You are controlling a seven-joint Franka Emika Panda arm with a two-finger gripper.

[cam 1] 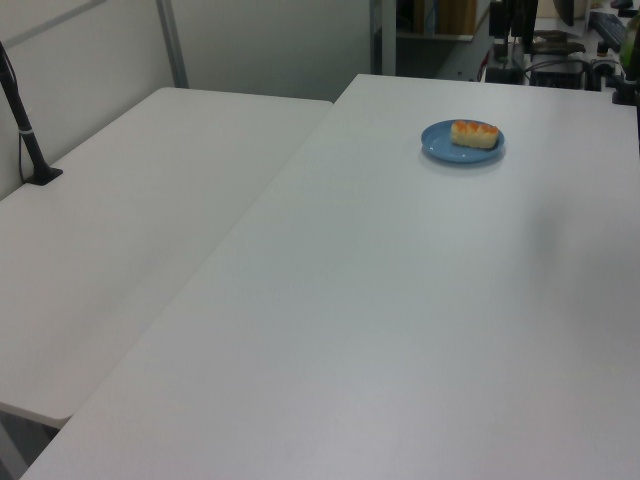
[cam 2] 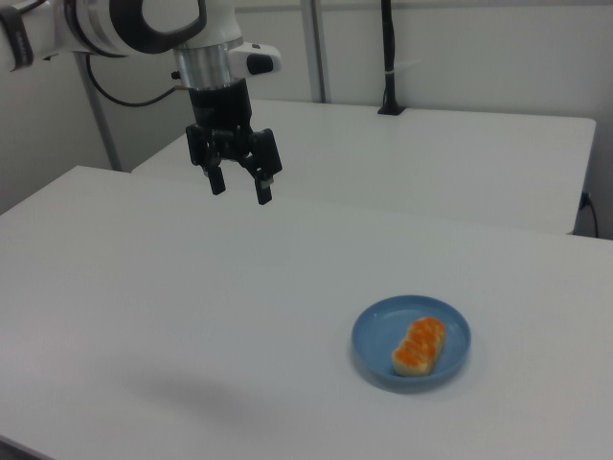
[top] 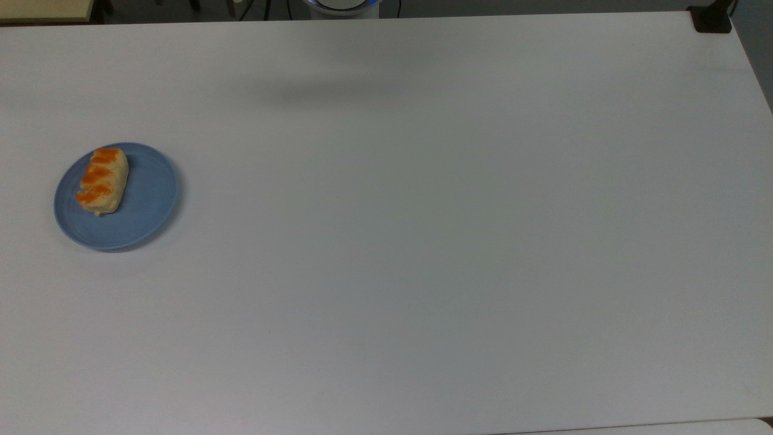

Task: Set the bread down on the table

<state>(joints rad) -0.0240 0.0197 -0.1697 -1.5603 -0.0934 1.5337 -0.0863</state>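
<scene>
The bread [top: 102, 180], a small pale-tan roll with three orange patches, lies on a round blue plate [top: 148, 205] at the top view's left. The left view has the bread [cam 1: 474, 133] on the plate [cam 1: 440, 146] at the far end of the white table [cam 1: 400, 300]. In the right view the bread [cam 2: 420, 346] rests on the plate [cam 2: 378, 335] at the lower right. My gripper [cam 2: 240, 189] hangs open and empty high above the table [cam 2: 192, 287], well to the right view's left of the plate.
A second white table [cam 1: 130, 200] adjoins along the left view's left side, with a black post [cam 1: 25, 130] clamped to it. A black clamp [top: 711, 21] sits at the table's far right corner in the top view. The arm's base [top: 341, 6] is at the top edge.
</scene>
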